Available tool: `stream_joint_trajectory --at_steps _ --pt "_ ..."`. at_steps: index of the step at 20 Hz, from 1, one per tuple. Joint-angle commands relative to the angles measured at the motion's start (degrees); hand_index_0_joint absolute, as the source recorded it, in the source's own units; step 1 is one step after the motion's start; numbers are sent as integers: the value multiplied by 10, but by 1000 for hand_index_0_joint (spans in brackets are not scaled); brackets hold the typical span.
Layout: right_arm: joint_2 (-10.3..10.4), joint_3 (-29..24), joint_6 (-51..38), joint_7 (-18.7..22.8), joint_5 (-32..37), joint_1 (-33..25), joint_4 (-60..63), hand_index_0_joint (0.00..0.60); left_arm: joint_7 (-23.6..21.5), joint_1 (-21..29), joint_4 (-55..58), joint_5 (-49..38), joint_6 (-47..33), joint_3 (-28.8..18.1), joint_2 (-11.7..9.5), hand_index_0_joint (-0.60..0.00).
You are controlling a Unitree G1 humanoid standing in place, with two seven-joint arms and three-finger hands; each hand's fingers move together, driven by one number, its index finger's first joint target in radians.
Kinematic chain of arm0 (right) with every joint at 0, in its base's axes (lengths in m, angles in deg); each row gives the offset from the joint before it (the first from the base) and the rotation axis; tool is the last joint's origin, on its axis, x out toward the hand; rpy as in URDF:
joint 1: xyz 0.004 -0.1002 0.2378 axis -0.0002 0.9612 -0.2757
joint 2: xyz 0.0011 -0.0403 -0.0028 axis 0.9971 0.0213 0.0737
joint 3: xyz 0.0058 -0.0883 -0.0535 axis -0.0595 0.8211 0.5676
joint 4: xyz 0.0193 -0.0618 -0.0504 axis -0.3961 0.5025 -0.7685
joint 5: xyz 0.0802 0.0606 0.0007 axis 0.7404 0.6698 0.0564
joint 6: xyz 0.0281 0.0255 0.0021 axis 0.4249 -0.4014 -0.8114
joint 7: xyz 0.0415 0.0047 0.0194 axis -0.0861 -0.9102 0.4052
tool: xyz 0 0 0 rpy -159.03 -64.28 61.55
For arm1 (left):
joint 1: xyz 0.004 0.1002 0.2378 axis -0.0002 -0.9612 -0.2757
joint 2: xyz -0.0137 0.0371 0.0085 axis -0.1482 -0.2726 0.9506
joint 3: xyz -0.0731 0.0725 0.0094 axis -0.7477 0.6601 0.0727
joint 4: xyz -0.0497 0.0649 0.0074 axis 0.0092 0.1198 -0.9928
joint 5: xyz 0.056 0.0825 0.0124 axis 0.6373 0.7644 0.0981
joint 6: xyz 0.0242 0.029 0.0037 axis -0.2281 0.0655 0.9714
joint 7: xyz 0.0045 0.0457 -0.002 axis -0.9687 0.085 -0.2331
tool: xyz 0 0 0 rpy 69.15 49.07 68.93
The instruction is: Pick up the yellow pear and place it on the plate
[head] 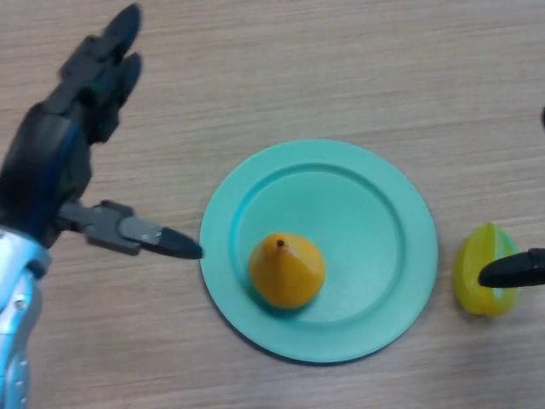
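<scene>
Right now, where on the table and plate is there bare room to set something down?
Bare: the plate floor behind and right of the pear; the table beyond the plate. Crowded: left hand by the plate's left rim; starfruit and right hand at right.

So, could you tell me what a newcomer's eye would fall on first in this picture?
First the green plate in the middle of the wooden table, with the yellow pear lying on its lower left part. Next the left hand, open at the plate's left, thumb tip close to the rim. A yellow-green fruit lies right of the plate.

Black robot hand (51, 162), silver forearm (15, 324)
</scene>
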Motion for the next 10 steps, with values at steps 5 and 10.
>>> stream_joint_trajectory --at_steps 5,10 --pt "-30 -26 -105 -16 -11 -23 6 0 16 -16 17 -42 -51 -78 -50 0" --pt "-19 -15 -115 -13 -13 -10 -5 0 17 -28 33 -63 -52 -93 -47 0"
